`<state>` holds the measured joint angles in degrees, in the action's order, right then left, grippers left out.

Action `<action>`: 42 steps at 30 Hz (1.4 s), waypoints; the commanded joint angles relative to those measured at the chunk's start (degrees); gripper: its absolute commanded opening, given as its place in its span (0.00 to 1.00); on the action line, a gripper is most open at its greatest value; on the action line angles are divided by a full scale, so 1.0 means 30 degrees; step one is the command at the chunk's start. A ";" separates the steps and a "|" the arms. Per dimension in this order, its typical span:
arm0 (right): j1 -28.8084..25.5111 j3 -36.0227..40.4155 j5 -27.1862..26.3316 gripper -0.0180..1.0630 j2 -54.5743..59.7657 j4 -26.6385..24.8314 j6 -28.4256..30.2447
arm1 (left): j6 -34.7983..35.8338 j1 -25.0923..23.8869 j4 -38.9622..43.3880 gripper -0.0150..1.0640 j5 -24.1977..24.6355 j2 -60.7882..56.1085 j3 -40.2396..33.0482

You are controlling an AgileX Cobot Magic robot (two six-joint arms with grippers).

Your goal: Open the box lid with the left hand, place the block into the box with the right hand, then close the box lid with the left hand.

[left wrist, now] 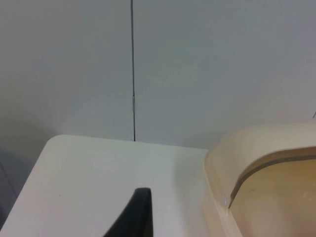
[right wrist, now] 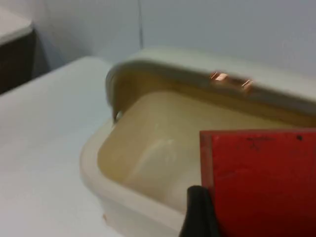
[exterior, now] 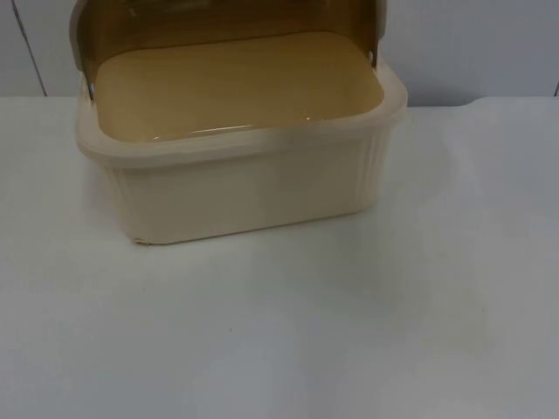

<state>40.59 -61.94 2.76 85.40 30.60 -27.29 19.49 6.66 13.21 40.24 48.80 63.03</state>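
Note:
The cream plastic box [exterior: 249,188] stands at the back of the table with its brownish translucent lid [exterior: 218,22] swung up and its inside bare. In the right wrist view my right gripper [right wrist: 247,219] is shut on the red block [right wrist: 259,180], which is held away from the box, not yet over it. One black fingertip [right wrist: 197,212] shows beside the block. In the left wrist view my left gripper [left wrist: 148,224] hovers over the table to the left of the box [left wrist: 261,182], apart from it, with one black fingertip [left wrist: 136,215] in sight.
The grey partition wall [exterior: 489,44] rises right behind the box. White table top [exterior: 306,332] stretches in front of the box and to both sides. The table's rounded back left corner [left wrist: 54,143] lies ahead of my left gripper.

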 commanded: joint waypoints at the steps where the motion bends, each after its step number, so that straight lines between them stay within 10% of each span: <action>1: -0.0032 -0.0102 -0.1341 0.12 0.1272 0.0278 -0.0016 | -0.0014 -0.0021 -0.0207 0.99 -0.0091 -0.0070 -0.0001; 9: -0.1696 -0.0153 -0.4246 0.12 0.4671 -0.1129 -0.0095 | -0.0014 -0.0021 -0.0207 0.99 -0.0091 -0.0070 -0.0001; 34: -0.2023 -0.8775 -0.0920 0.13 1.2590 -0.1269 0.1836 | -0.0014 -0.0021 -0.0115 0.99 -0.0022 -0.0070 -0.0001; 42: -0.2023 -0.8775 -0.0920 0.67 1.2633 -0.1304 0.1778 | -0.0052 -0.0021 -0.0124 0.99 0.0147 -0.0070 -0.0001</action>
<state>34.66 -87.71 0.41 123.75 26.62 -22.32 19.49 6.66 13.07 40.35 48.80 63.03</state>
